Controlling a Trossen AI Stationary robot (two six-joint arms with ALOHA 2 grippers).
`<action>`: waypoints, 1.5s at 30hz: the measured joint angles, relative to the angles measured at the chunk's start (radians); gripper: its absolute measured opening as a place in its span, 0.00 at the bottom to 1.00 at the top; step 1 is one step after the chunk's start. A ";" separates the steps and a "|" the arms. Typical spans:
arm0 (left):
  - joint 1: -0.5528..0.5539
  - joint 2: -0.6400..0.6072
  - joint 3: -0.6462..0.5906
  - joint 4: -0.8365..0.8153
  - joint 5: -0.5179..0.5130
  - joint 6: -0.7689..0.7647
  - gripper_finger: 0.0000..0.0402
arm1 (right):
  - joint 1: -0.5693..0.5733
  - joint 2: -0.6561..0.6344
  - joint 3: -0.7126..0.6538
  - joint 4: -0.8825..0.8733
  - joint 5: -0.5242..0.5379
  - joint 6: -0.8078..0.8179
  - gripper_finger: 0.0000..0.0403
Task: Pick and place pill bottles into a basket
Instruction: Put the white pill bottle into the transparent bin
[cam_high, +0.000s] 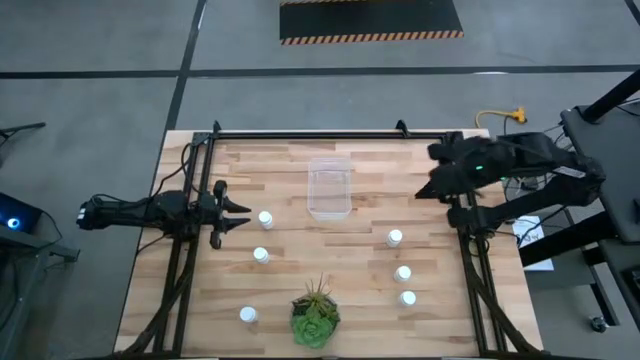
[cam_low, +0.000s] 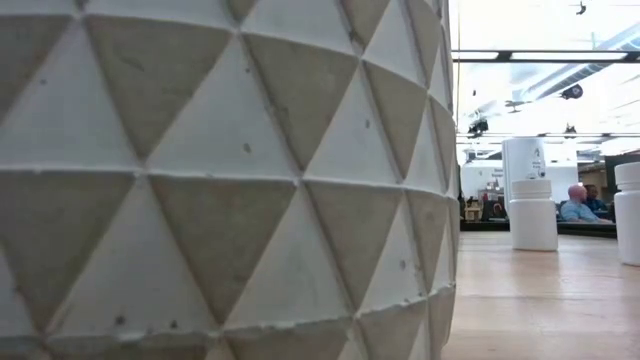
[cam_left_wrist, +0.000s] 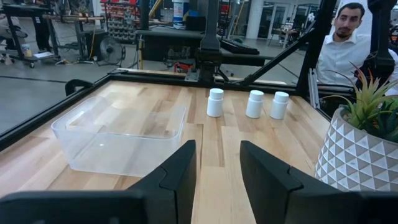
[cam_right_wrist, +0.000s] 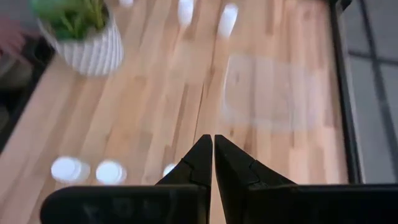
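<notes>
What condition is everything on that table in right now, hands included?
Pill bottles: six, upright, capped, all on the table outside the basket.
Basket: empty, upright.
Plant: upright in its pot at the table's edge.
Left gripper: open, holding nothing.
Right gripper: shut, holding nothing.

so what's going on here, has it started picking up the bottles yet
Not yet. All six pill bottles stand on the table, three on each side of the plant, and the clear basket looks empty. The left gripper is open beside the nearest bottle, holding nothing. The right gripper is shut and empty over the table's right edge.
</notes>
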 joint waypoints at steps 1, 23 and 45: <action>0.000 0.000 0.000 0.000 0.000 0.000 0.27 | 0.000 0.019 0.000 -0.014 0.000 0.000 0.02; 0.000 0.000 0.000 0.000 0.000 0.000 0.27 | 0.002 0.345 -0.029 -0.144 -0.084 0.023 0.02; 0.000 0.000 0.000 0.001 0.000 0.000 0.27 | 0.016 0.310 -0.400 0.071 -0.090 0.031 0.02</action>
